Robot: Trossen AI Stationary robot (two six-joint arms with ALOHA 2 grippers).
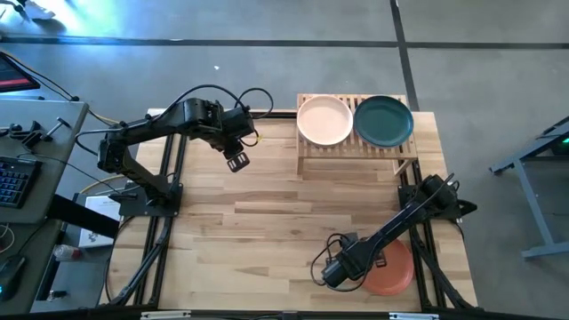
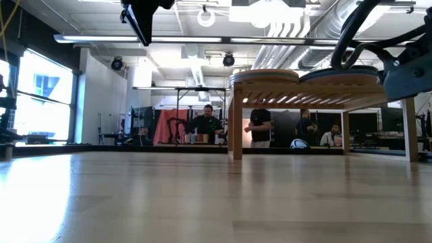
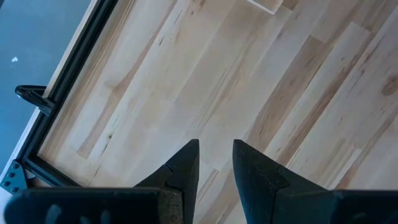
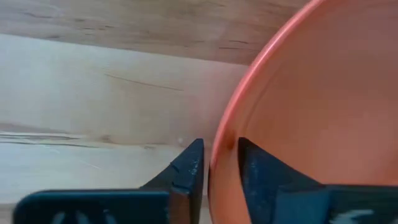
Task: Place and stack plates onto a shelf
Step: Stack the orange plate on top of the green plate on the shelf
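A terracotta plate [image 1: 397,268] [image 4: 311,93] lies near the table's near right corner. My right gripper [image 1: 363,265] [image 4: 221,152] stands at the plate's left rim and is closing on it. The bamboo shelf [image 1: 356,147] [image 2: 304,84] stands at the far edge. It carries a pale peach plate [image 1: 324,120] and a dark green plate [image 1: 384,121] side by side on its slats. My left gripper [image 1: 236,162] [image 3: 216,149] hovers over bare wood left of the shelf, narrowly open and empty. No other plates are in view. My right gripper has the terracotta plate's left rim [image 4: 229,127] between its two fingers, one finger outside the plate and one inside over the well. The fingers come from above, pointing down. The plate looks to be resting flat on the table.
The butcher-block tabletop [image 1: 267,222] is bare wood between the arms. A black frame rail [image 3: 37,102] runs along its edge. A desk with a keyboard [image 1: 13,178] stands left of the table. People [image 2: 206,125] are in the room behind the shelf.
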